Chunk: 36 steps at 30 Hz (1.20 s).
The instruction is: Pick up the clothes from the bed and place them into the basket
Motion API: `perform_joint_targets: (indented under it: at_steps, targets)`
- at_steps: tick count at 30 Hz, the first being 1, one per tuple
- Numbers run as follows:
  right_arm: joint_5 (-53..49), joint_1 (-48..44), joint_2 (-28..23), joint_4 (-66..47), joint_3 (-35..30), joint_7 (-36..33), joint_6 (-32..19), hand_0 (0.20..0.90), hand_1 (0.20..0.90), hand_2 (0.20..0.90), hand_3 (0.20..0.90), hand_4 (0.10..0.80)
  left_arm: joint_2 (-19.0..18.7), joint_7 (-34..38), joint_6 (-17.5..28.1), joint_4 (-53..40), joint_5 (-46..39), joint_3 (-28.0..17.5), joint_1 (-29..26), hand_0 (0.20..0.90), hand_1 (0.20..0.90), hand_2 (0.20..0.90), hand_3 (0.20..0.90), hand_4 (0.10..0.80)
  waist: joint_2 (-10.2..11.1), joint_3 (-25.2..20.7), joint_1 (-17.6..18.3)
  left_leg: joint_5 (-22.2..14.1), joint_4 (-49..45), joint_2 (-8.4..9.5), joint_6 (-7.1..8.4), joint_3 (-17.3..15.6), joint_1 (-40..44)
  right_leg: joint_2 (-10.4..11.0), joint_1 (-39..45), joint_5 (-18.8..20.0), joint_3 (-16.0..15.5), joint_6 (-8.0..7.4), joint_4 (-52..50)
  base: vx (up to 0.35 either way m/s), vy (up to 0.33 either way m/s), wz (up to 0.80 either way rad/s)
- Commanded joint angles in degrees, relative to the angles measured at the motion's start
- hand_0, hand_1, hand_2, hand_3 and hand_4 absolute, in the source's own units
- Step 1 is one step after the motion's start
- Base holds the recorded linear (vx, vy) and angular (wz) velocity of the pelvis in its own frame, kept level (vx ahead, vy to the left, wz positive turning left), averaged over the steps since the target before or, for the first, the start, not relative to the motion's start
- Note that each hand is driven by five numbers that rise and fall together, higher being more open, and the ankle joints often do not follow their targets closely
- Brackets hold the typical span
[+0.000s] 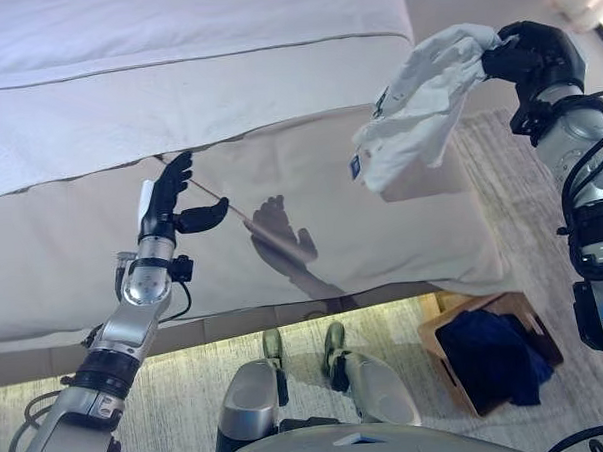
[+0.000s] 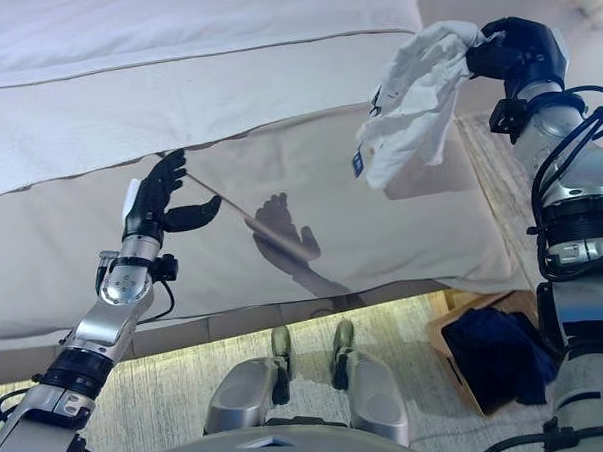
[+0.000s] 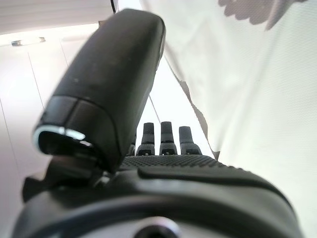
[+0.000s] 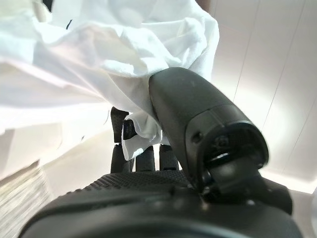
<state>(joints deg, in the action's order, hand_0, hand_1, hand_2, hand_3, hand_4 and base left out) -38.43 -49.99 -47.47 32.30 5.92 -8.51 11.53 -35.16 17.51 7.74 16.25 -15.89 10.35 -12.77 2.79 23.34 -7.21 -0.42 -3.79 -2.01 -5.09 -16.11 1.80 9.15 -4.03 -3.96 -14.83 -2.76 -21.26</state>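
We've got the right robot hand [image 1: 530,51] clenched on the white shirt [image 1: 421,106], left robot hand [image 1: 170,202] released, so swing wide over the basket [image 1: 487,353] before dropping.

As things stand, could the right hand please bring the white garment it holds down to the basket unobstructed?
Probably yes: the right hand grips the white garment off the bed's corner, and the basket sits below it on the floor with its top open.
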Motion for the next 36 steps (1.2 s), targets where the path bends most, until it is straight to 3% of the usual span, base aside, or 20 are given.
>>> perform_joint_targets:
  at_steps: [1,3,6,15,29,36]
  targets:
    - [-2.9,-0.2,-2.4,-2.1,0.9,-1.3,-12.1,0.300,0.300,0.300,0.200,0.100,-1.3,2.9,6.3,-4.0,-0.6,0.1,2.8,0.900,0.900,0.900,0.900,0.800,0.3,-14.9,-1.0,-5.2,-3.4,3.50,4.08,10.5,-1.3,0.8,9.3,4.0,-0.8,-2.55,16.8,-0.068,-0.135,-0.78]
    - [-2.7,-1.7,-2.1,-1.4,1.6,-2.2,-12.4,0.300,0.300,0.300,0.200,0.100,-0.3,3.9,5.9,-3.7,-1.0,0.5,2.2,0.900,0.900,0.900,0.900,0.800,0.8,-15.3,-0.8,-5.0,-3.2,2.95,5.03,10.0,-1.5,0.0,9.6,4.5,0.4,-2.85,20.2,-0.040,-0.134,-0.80]
    - [-3.2,-4.8,-4.3,-0.5,2.5,-3.7,-11.0,0.300,0.300,0.300,0.200,0.100,2.0,4.2,5.0,-3.3,-0.5,1.1,1.6,0.900,0.900,0.900,0.900,0.800,1.2,-16.1,0.4,-4.2,-1.3,2.24,6.01,9.8,-0.6,-1.4,9.5,4.5,1.9,-1.89,21.7,-0.021,-0.112,-0.38]
    - [-5.1,-0.5,-8.8,-1.8,-2.1,-5.3,-9.6,0.300,0.300,0.300,0.200,0.100,3.3,1.1,6.4,0.3,0.5,3.2,1.5,0.900,0.900,0.900,0.900,0.800,0.5,-17.8,4.8,-1.5,5.8,1.14,7.09,8.6,3.2,-4.4,9.9,4.6,3.6,-0.96,23.5,0.000,-0.100,-0.16]
    - [-2.8,9.4,-7.1,-4.8,-8.5,-7.6,-7.9,0.300,0.300,0.300,0.200,0.100,3.5,-1.6,5.8,0.9,1.3,4.0,1.9,0.900,0.900,0.900,0.900,0.800,-1.3,-16.4,9.2,-1.6,6.2,-0.21,7.29,6.4,4.6,-5.5,8.5,4.8,6.7,-0.77,23.3,0.013,-0.084,-0.13]
    - [-2.4,13.5,-4.9,-3.0,-11.4,-9.8,-8.0,0.300,0.300,0.300,0.200,0.100,3.6,-2.6,5.8,-0.3,1.8,5.1,1.1,0.900,0.900,0.900,0.900,0.800,-3.7,-14.4,10.7,-1.1,6.8,-0.49,7.74,5.7,4.0,-5.7,7.2,5.0,7.5,-0.68,23.4,-0.040,-0.059,-0.11]
